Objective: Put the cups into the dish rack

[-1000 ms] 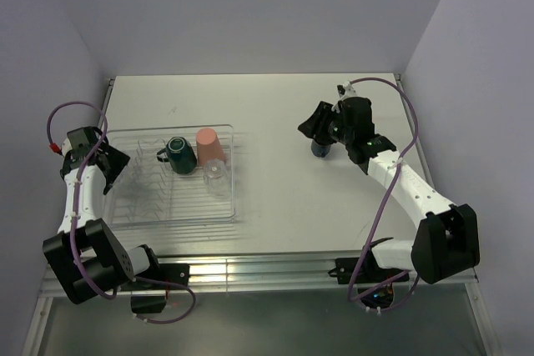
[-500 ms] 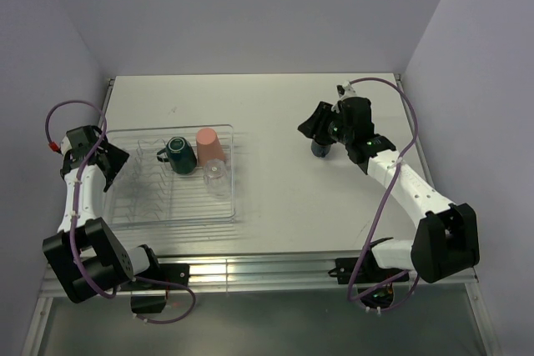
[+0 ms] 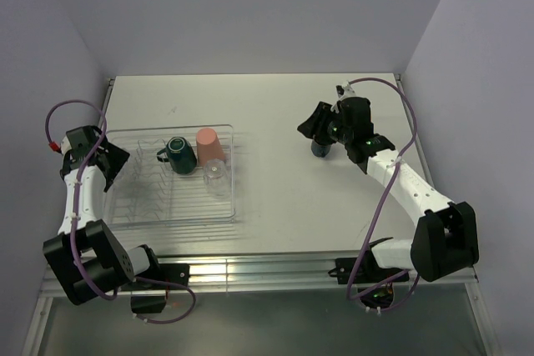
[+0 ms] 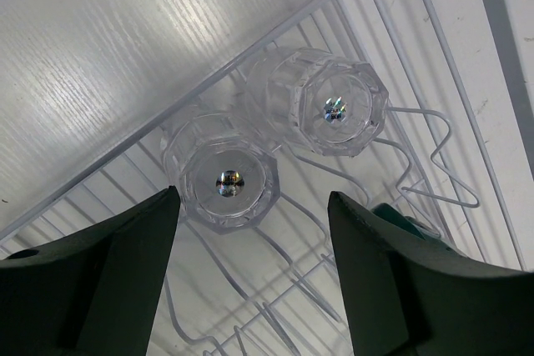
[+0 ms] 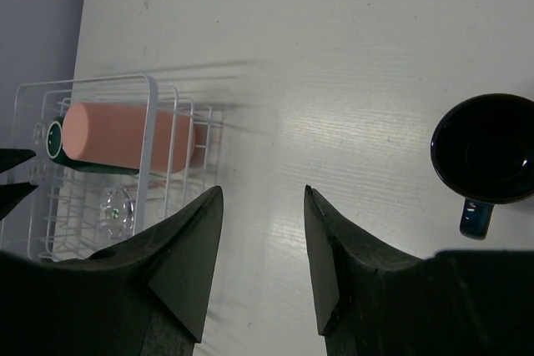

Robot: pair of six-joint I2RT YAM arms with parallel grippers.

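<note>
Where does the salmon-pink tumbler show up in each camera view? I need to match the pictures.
Top external: salmon-pink tumbler left of centre, in the far right corner of the dish rack.
Left wrist: not in it.
Right wrist: salmon-pink tumbler at the left edge, inside the dish rack.
Shared landmark: the dish rack, seen in all three.
</note>
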